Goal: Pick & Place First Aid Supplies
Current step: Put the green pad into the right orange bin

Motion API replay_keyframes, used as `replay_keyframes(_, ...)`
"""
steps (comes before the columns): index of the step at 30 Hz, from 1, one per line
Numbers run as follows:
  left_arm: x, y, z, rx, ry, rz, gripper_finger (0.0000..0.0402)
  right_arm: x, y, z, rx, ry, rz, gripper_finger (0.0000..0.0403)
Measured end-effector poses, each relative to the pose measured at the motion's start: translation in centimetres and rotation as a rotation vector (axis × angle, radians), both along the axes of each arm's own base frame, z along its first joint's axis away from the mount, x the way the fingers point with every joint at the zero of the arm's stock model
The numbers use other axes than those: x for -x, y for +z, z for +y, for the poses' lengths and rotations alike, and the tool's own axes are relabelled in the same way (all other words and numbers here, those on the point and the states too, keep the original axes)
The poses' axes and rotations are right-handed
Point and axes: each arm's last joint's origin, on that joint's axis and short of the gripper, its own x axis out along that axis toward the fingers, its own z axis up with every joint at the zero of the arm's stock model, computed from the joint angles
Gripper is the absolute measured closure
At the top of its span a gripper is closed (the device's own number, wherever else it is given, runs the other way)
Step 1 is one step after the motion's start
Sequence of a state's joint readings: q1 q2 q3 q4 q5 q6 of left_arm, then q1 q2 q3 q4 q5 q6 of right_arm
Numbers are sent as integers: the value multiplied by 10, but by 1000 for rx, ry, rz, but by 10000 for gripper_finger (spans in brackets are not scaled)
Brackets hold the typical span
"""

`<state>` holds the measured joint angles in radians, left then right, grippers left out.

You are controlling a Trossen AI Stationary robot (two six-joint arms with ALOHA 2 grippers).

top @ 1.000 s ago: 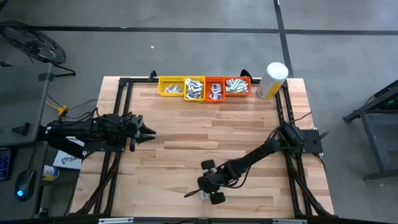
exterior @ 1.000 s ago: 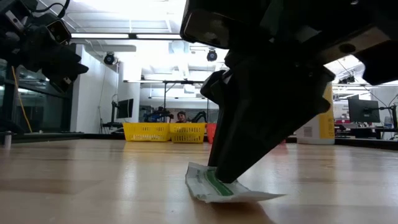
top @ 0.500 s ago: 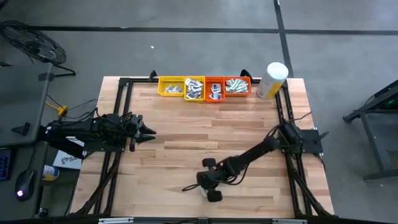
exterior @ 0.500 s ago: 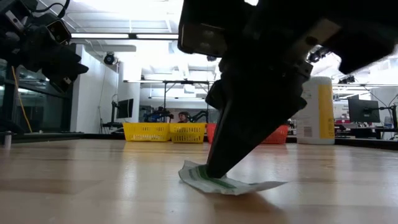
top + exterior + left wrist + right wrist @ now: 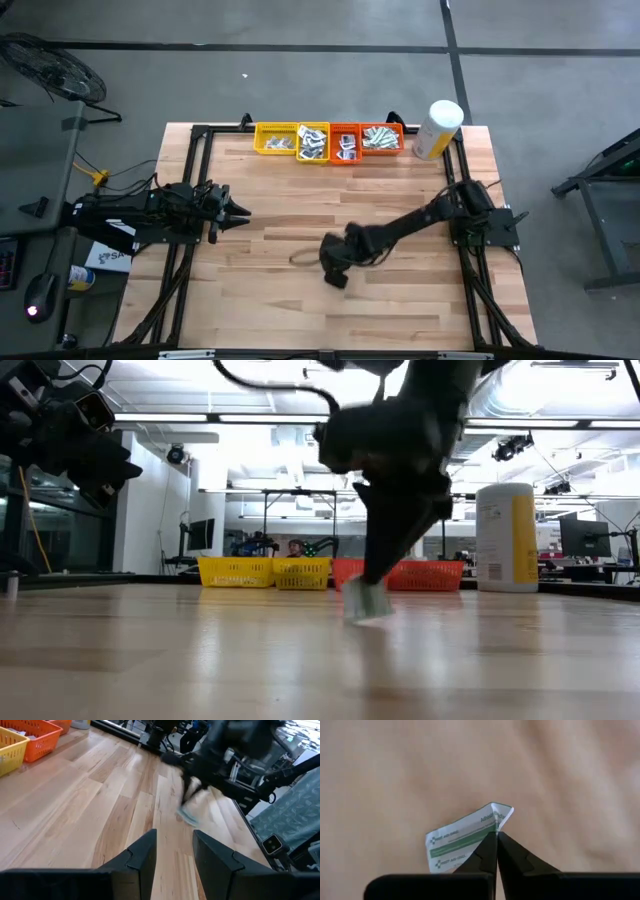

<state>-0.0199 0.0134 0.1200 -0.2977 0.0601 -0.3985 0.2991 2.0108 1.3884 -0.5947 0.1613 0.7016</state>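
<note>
A second ago the right gripper (image 5: 372, 582) was pressing a white-and-green packet (image 5: 468, 838) flat against the table (image 5: 400, 300) near the front edge. Now the packet is off the wood, pinched by one end between the fingertips, which are closed tight on it, and the arm has swung toward the table's middle. In the low view the packet hangs below the fingers, clear of the surface, its long axis roughly vertical. In the right wrist view it runs out and away from the fingertips, its green stripe along its length and its gripped end crumpled. In the high view it is hidden under the right gripper.

The left gripper (image 5: 238, 212) hovers over the left part of the table, in the same place as before, fingers (image 5: 141, 855) parted and holding nothing.

At the far edge sit two yellow trays (image 5: 272, 131) and two red trays (image 5: 346, 131) holding more packets, with a white-and-yellow canister (image 5: 438, 129) beside them.
</note>
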Motion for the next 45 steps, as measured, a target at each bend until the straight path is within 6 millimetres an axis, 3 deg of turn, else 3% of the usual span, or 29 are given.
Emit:
replay_keyframes(8,0,0,0,0,0,0,275,24,27,-53,60,-361,169,402)
replay_keyframes(19,0,0,0,0,0,0,275,43,52,-142,172,-412,286,403)
replay_keyframes(34,0,0,0,0,0,0,275,88,68,-282,253,-720,288,403)
replay_keyframes(45,0,0,0,0,0,0,275,106,72,-343,167,-880,79,403)
